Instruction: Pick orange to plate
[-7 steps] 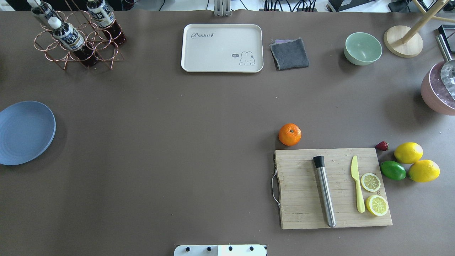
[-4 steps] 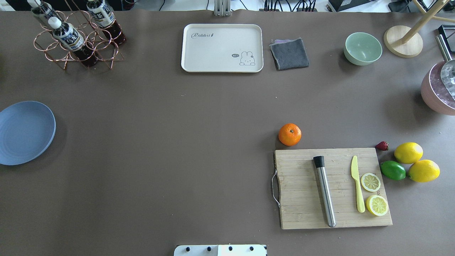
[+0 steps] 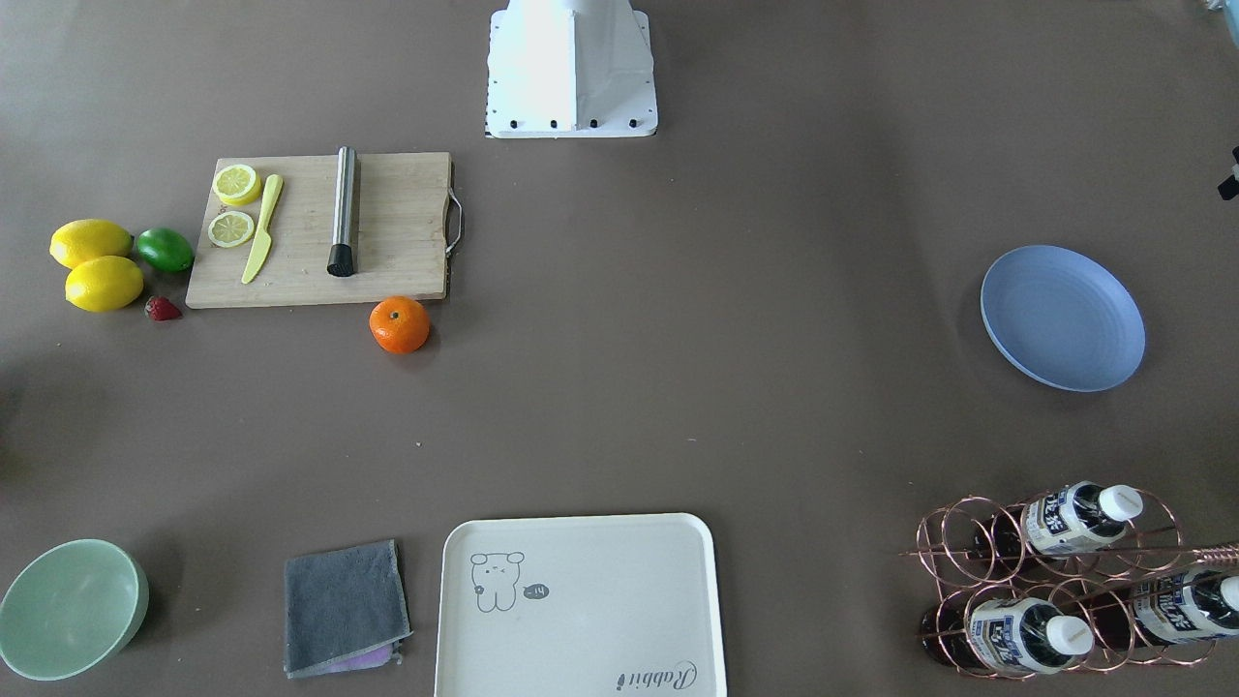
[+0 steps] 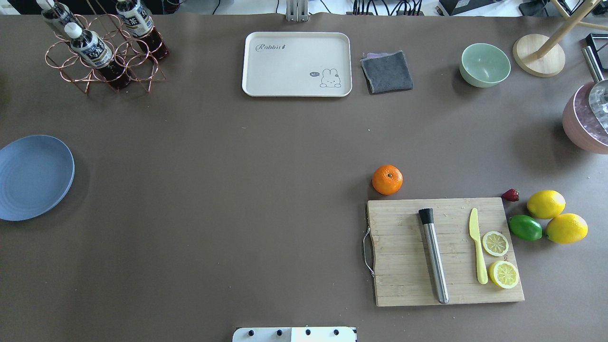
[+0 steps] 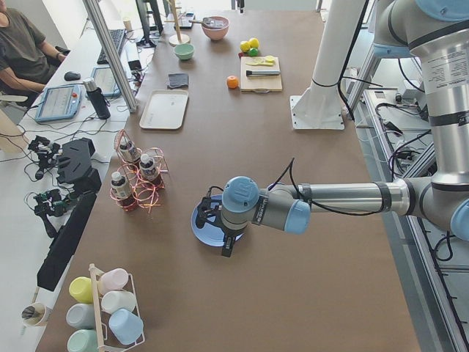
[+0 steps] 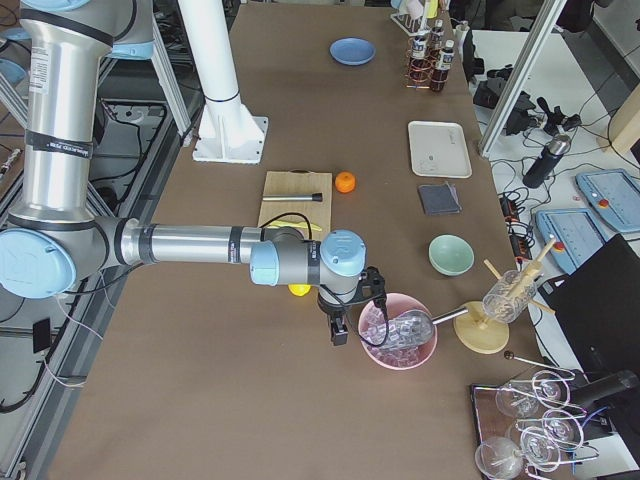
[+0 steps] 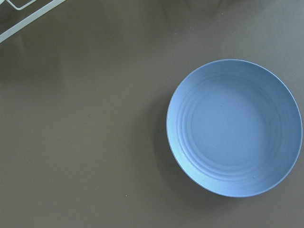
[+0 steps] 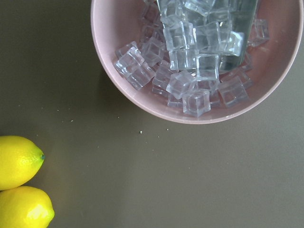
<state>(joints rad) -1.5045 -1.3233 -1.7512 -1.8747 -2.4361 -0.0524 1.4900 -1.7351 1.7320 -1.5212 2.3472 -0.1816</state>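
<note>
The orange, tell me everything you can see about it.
The orange is small, round and bright orange, with a tiny dark stem dimple facing up. It looks whole and unpeeled. It sits on the brown table, just past the far edge of the wooden cutting board, near its handle-side corner, so close that I cannot tell whether they touch. Nothing holds it, and the blue plate lies far across the table.

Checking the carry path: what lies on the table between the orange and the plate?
Nothing: in the overhead view only bare brown table runs from the orange to the plate. The front-facing view agrees.
</note>
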